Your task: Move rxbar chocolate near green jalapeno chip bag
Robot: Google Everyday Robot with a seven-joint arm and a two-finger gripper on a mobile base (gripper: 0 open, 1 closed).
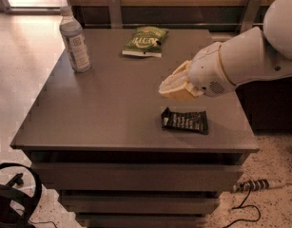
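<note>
The rxbar chocolate (185,121), a flat black wrapper with white lettering, lies on the grey table (107,108) near its front right. The green jalapeno chip bag (144,41) lies flat at the table's far middle. My gripper (175,87), with pale cream fingers at the end of a white arm, hovers just above and slightly behind-left of the bar, apart from it. It holds nothing that I can see.
A clear plastic bottle (74,41) with a white label stands upright at the table's far left. A wooden wall with metal posts runs behind the table. Cables lie on the floor at front right, and a black object at lower left.
</note>
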